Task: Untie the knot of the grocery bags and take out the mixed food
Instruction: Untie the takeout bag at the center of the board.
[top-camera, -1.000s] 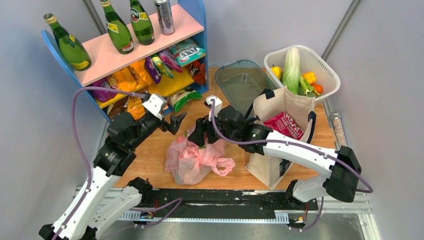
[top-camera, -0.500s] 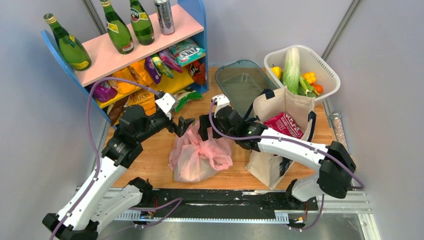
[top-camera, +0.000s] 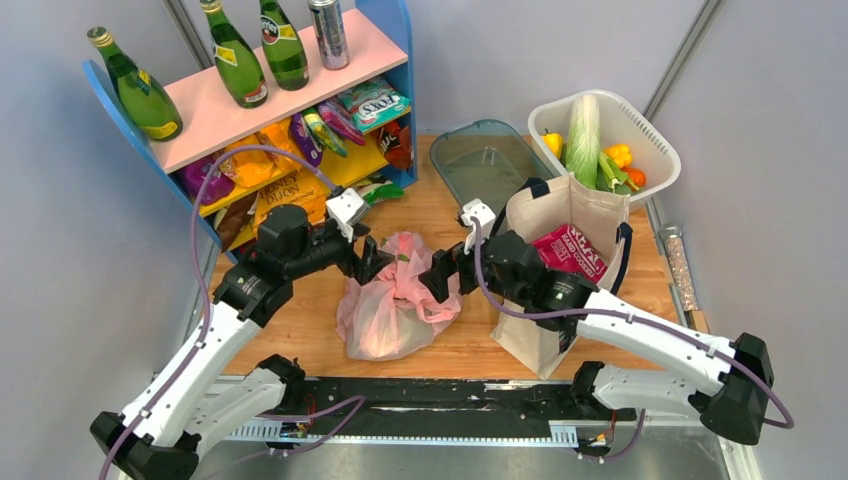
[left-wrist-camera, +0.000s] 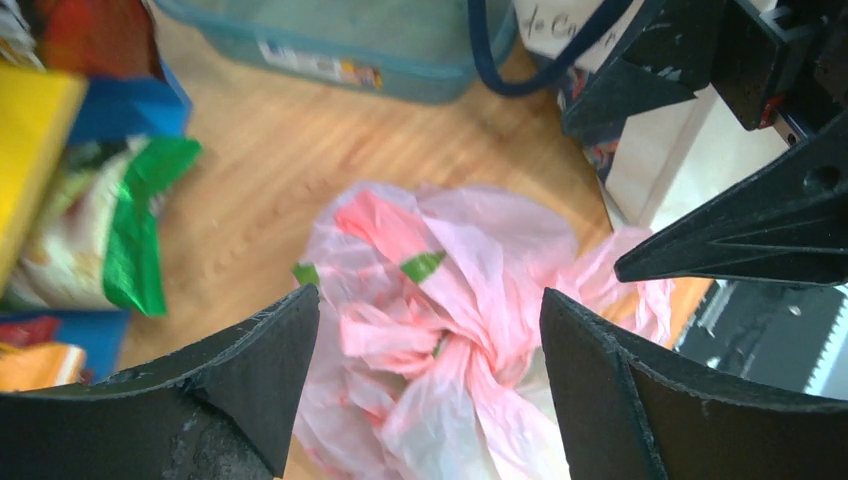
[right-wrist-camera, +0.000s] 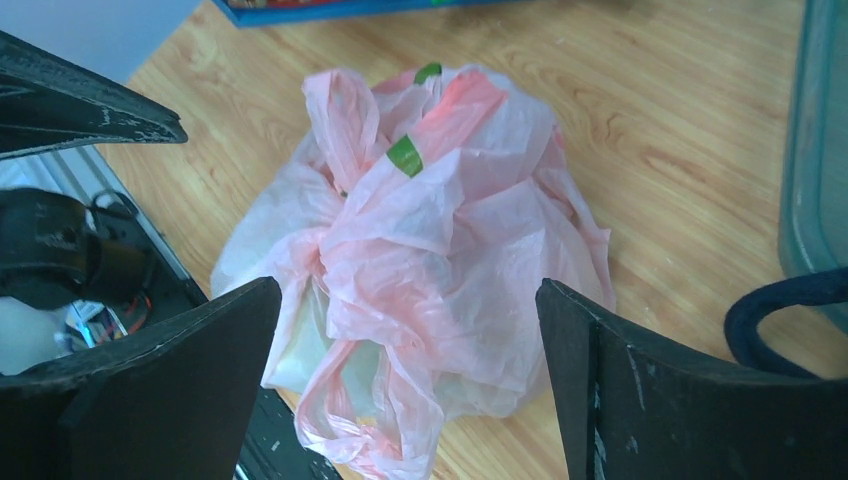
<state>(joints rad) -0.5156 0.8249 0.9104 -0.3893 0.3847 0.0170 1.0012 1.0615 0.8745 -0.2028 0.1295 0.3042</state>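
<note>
The pink plastic bag sits on the wooden table, closed, its handles twisted into the knot. My left gripper hovers open at the bag's upper left, its jaws wide on either side of the knot without touching it. My right gripper stands open at the bag's right side, the bag filling the gap between its spread fingers. The cream canvas tote stands upright to the right, a magenta packet showing in its mouth. The pink bag's contents are hidden.
A blue and pink shelf with green bottles and snack packets stands at the back left. A teal bin stands behind the bag. A white basket with a pale cabbage and peppers sits at the back right.
My right gripper opened, let go of the bag's top and drew back to its right side. My left gripper moved right, closer to the knot. The bag stayed in about the same place.
</note>
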